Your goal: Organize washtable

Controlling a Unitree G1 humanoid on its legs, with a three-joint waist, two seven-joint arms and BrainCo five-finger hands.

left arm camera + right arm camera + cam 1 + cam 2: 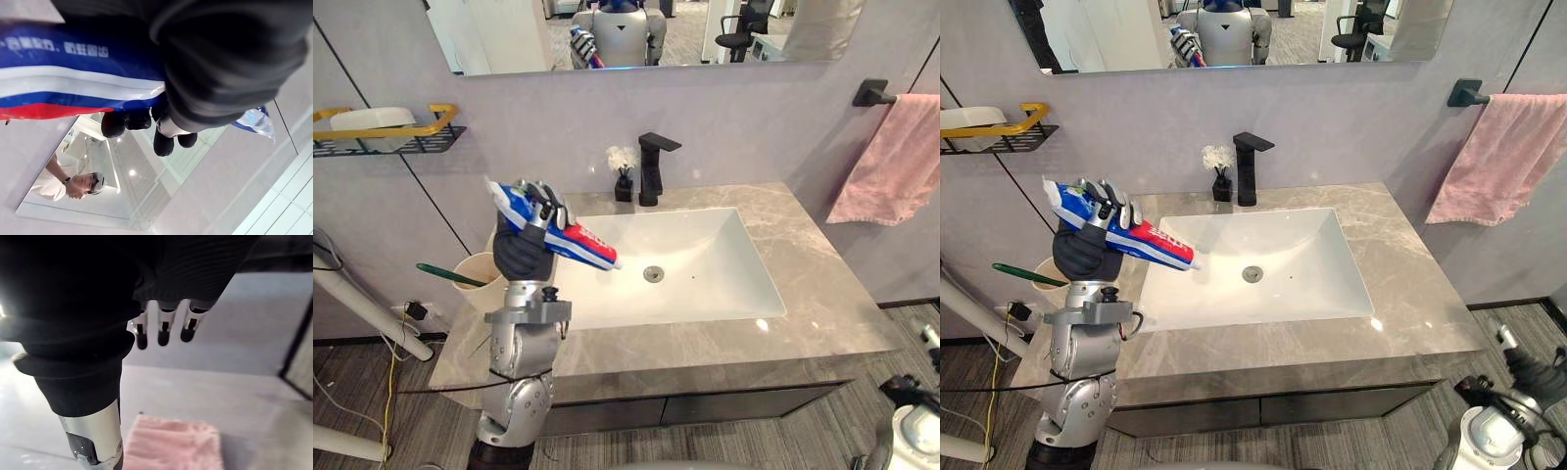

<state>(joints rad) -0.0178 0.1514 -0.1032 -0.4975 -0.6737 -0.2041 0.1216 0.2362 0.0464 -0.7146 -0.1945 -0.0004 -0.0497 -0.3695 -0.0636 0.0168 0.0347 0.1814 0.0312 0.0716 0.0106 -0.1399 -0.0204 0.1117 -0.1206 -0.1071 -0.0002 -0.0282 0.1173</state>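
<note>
Over the worktop's (822,294) left end, with the right hand (164,328) hanging loose-fingered, the left hand (524,240) has its fingers wrapped round the toothpaste tube (582,243) near the cup (480,279); tip the tube upright and lower it slowly, clear of the green toothbrush (445,275)

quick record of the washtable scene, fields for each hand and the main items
left hand: shut on blue, white and red toothpaste tube, held up over left side of grey marble counter
right hand: open, empty
counter left: beige cup holding green toothbrush, beside white rectangular sink
behind sink: black faucet
right wall: pink towel on black bar
</note>
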